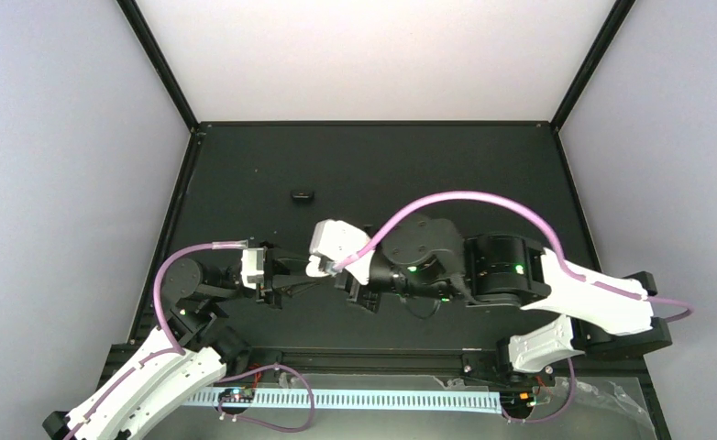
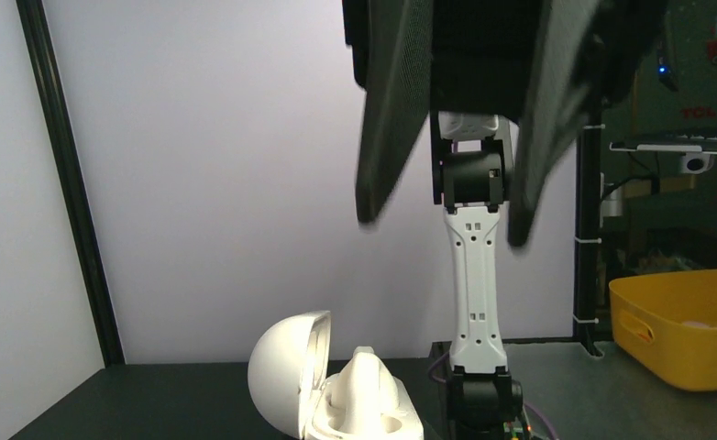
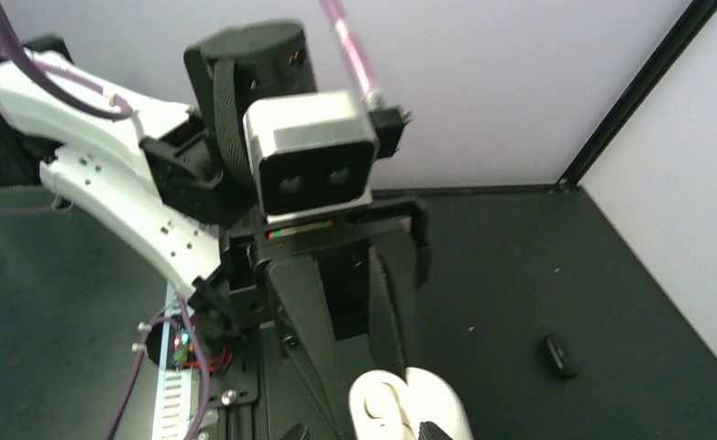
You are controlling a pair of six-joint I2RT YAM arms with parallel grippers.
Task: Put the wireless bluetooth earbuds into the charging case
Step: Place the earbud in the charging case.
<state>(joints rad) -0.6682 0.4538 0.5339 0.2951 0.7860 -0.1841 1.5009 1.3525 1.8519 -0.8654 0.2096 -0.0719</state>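
Note:
The charging case [image 2: 286, 380] is white with its lid hinged open. It sits between the two gripper tips at the table's middle [image 1: 319, 266]. A white rounded piece [image 2: 366, 371] stands up in its base; I cannot tell whether it is an earbud. No separate earbuds show elsewhere. My left gripper [image 1: 313, 274] reaches in from the left, and in the right wrist view its fingers [image 3: 307, 312] close on the case [image 3: 446, 399]. My right gripper [image 2: 446, 229] is open just above the case, fingers [image 2: 387, 137] apart and empty.
A small black oval object [image 1: 302, 194] lies on the black table behind the grippers, also in the right wrist view [image 3: 559, 356]. A yellow bin [image 2: 685, 325] stands off the table's right side. White walls enclose the table [image 1: 446, 174].

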